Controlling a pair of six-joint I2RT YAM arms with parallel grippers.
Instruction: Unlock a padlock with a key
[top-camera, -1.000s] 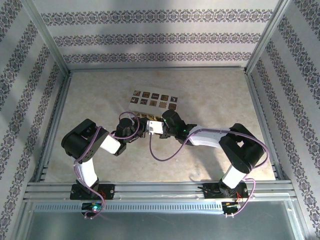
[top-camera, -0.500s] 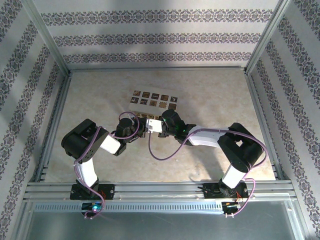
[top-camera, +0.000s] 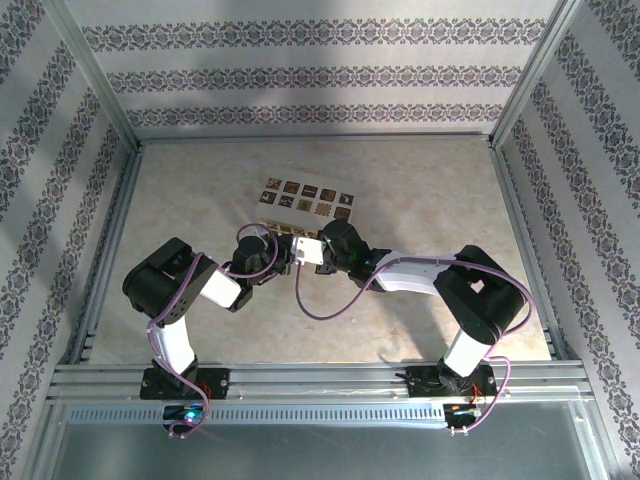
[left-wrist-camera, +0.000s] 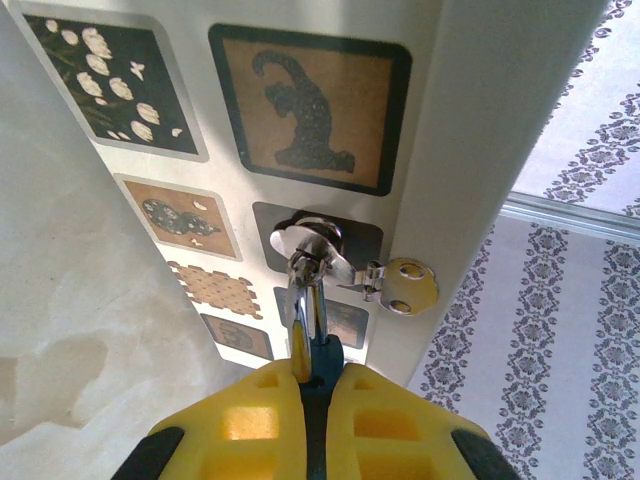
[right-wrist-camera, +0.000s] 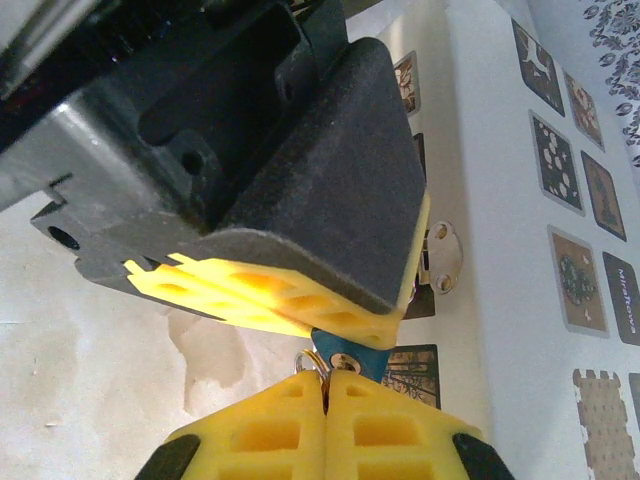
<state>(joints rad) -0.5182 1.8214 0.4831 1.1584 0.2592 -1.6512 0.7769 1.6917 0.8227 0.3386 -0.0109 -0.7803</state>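
You had both arms folded in over the beige table (top-camera: 430, 190), the left arm (top-camera: 165, 280) and the right arm (top-camera: 480, 300) meeting nose to nose near its middle. They met just on the near side of the white picture-covered box standing on the surface.

Your left gripper (left-wrist-camera: 315, 368) was closed tight. Its yellow pads clamped the padlock (left-wrist-camera: 306, 300), whose narrow chrome shackle stood straight out from between the fingertips. In the right wrist view, the lock's blue body (right-wrist-camera: 345, 352) poked out of that same grip, with a small round brass-rimmed hole facing your other hand.

Your right gripper (right-wrist-camera: 327, 385) was pressed fully together, its tips touching the blue body. Whether a key blade sat between those pads, you could not tell from the pictures.

The shackle was threaded through the box's metal hasp. The hasp's round silver plate was fixed to the box with two screws. A thin wire loop (right-wrist-camera: 308, 360) showed right at the seam of the right fingertips.
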